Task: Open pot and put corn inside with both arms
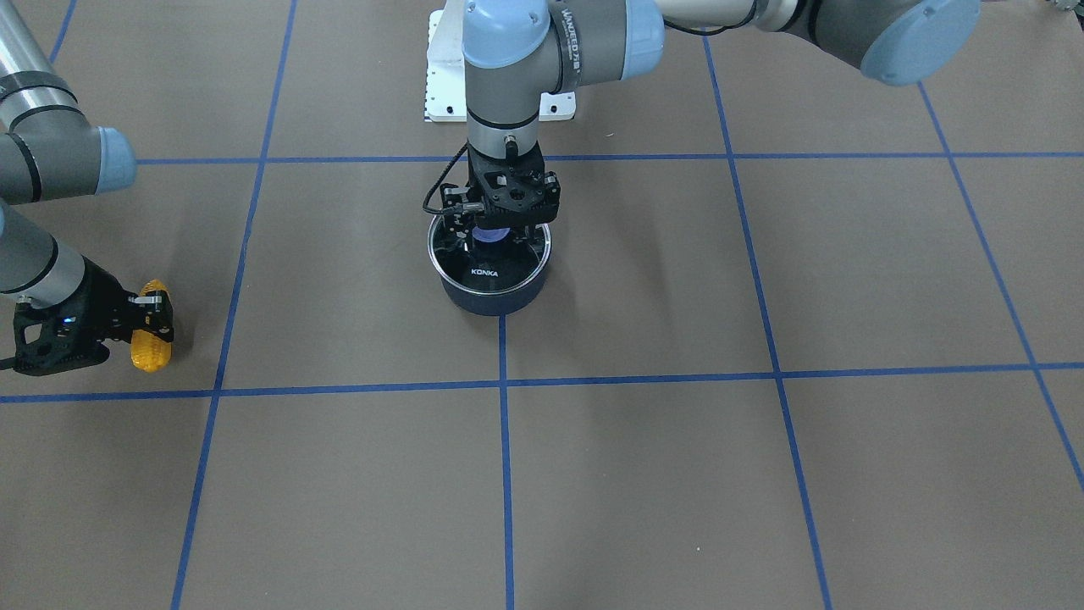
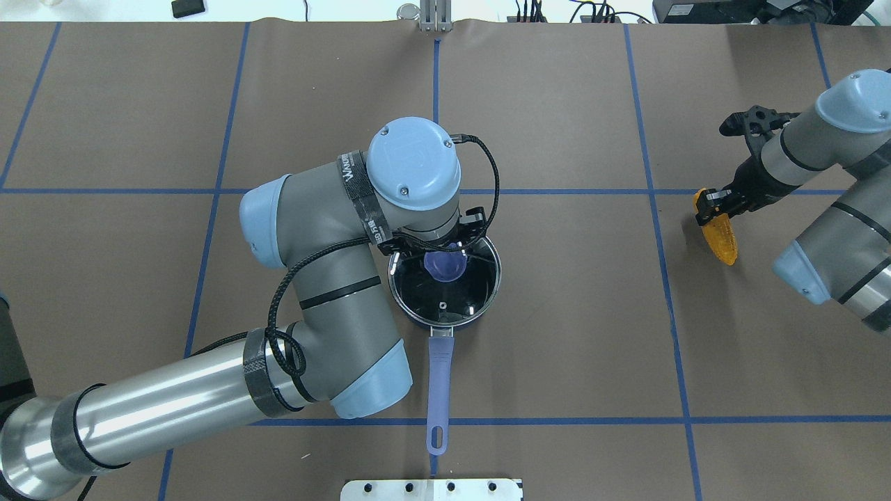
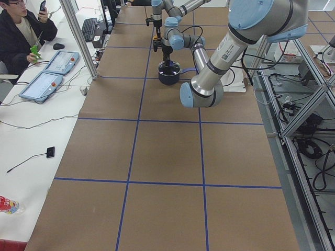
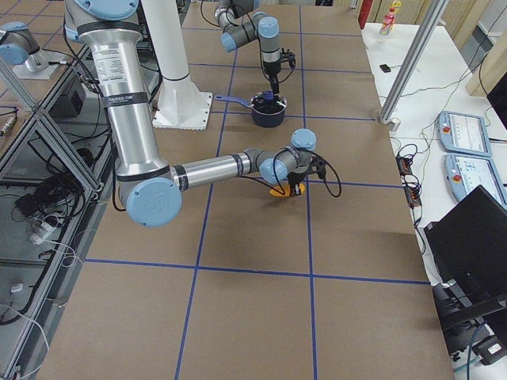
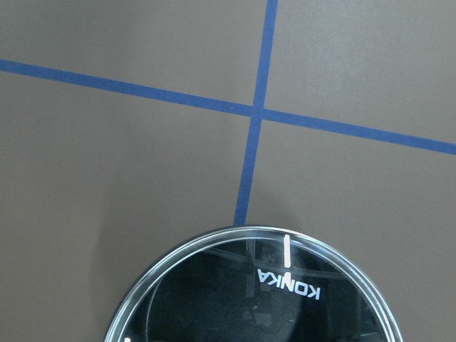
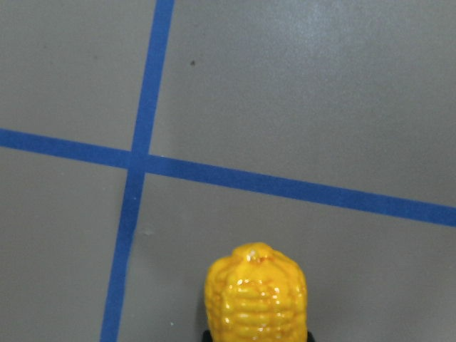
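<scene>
Left gripper (image 1: 494,233): fingers lowered on either side of the purple knob (image 2: 445,264); cannot tell whether they are clenched on it or just beside it
Right gripper (image 1: 155,318): fingers clenched around the middle of the corn (image 1: 149,349); the rest of the cob sticks out past the fingers, low over the surface (image 1: 677,280)
Corn: orange-yellow, bumpy kernels; far out on the robot's right, well apart from the pot (image 1: 495,298); outside the pot
Lid (image 1: 491,269): round glass, marked KONKA; sits on the pot's rim, closing it
Pot: small, dark navy; stands upright near the middle of the surface, on a blue tape line (image 1: 505,474); its long purple-blue handle (image 2: 438,379) lies along that line, pointing toward the robot
Left arm (image 2: 327,278): grey with light blue caps; bends in from the robot's left, wrist straight above the pot
Right arm (image 2: 828,132): reaches in from the robot's right, wrist tilted down toward the corn
Surface: brown, crossed by a grid of blue tape
</scene>
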Tool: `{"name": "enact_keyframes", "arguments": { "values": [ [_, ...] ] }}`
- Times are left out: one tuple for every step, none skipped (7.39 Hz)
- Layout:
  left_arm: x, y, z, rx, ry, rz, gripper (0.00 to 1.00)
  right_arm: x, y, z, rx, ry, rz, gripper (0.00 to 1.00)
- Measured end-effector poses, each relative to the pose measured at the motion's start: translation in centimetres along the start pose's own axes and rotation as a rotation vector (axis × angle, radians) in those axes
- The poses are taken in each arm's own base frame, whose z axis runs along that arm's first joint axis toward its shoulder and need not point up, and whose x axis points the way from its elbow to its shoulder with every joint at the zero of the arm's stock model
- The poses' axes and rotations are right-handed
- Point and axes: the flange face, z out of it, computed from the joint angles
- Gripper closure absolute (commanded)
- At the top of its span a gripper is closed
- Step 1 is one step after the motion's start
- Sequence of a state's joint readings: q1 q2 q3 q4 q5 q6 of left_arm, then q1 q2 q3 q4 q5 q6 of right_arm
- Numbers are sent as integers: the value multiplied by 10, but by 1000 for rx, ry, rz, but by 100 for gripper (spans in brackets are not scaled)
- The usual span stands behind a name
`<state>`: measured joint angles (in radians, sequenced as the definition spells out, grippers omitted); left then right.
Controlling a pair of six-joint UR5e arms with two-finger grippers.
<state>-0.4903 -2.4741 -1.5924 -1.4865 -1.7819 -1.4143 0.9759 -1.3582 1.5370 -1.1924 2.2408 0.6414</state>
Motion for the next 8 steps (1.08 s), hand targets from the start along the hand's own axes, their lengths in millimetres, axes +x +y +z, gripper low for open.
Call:
{"name": "enact_keyframes", "arguments": {
  "values": [
    [0, 1, 0, -3, 0, 0, 29, -5, -11, -9, -2, -1, 16, 100],
    [0, 3, 0, -11, 3, 1, 31, -11, -24, -21, -4, -3, 35, 100],
    [0, 4, -2, -22, 8, 1, 31, -13, -33, -32, -5, -13, 49, 100],
    [0, 5, -3, -27, 12, 2, 33, -12, -38, -40, -6, -25, 59, 100],
    [0, 6, -4, -30, 13, 2, 37, -10, -40, -45, -5, -32, 65, 100],
    [1, 7, -4, -32, 13, 2, 42, -10, -41, -47, -4, -35, 67, 100],
    [0, 7, -4, -33, 12, 2, 44, -9, -42, -48, -2, -35, 69, 100],
    [0, 7, -3, -36, 12, 1, 47, -9, -43, -48, -2, -35, 70, 100]
  ]
}}
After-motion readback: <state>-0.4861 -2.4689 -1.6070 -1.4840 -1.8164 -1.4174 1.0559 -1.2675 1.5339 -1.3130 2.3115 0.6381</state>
